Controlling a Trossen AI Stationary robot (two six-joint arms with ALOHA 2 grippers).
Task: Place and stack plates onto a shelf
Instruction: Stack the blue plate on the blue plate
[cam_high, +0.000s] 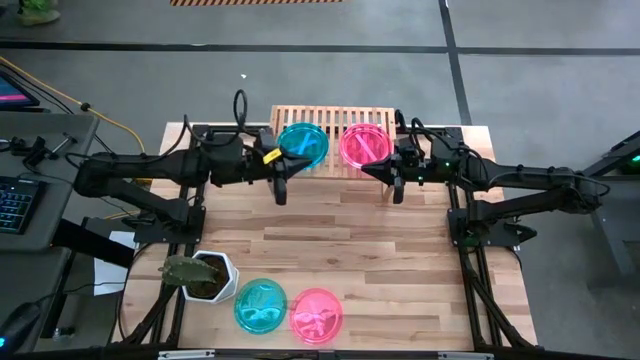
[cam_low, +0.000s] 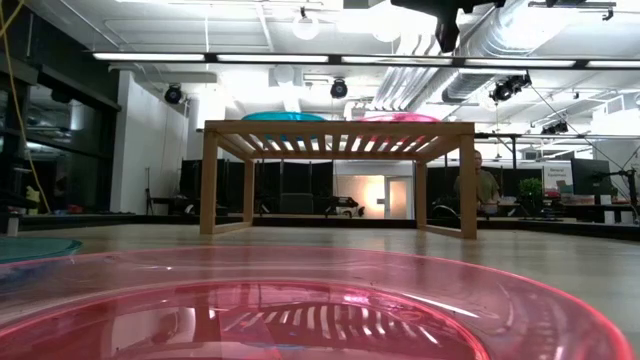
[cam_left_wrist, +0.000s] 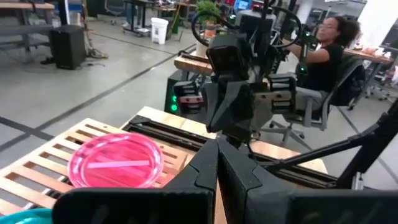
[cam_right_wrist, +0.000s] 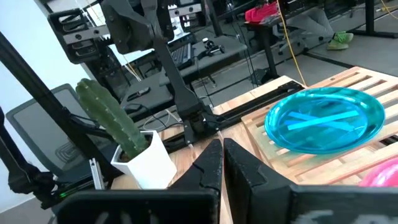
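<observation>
While teal plate (cam_high: 302, 144) and pink plate (cam_high: 363, 145) lie on the shelf (cam_high: 333, 118), both jaws look closed, empty. Left gripper (cam_high: 281, 190) and right gripper (cam_high: 396, 186) hover just before it. Next, likely: fetch near-edge teal plate (cam_high: 261, 305) and pink plate (cam_high: 317, 314) off the desk (cam_high: 350, 240).

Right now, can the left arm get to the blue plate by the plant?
Probably yes. The blue plate lies flat on the open tabletop beside the plant pot, with nothing on it. The left claw, shut and empty, waits near the shelf, with bare table between.
</observation>
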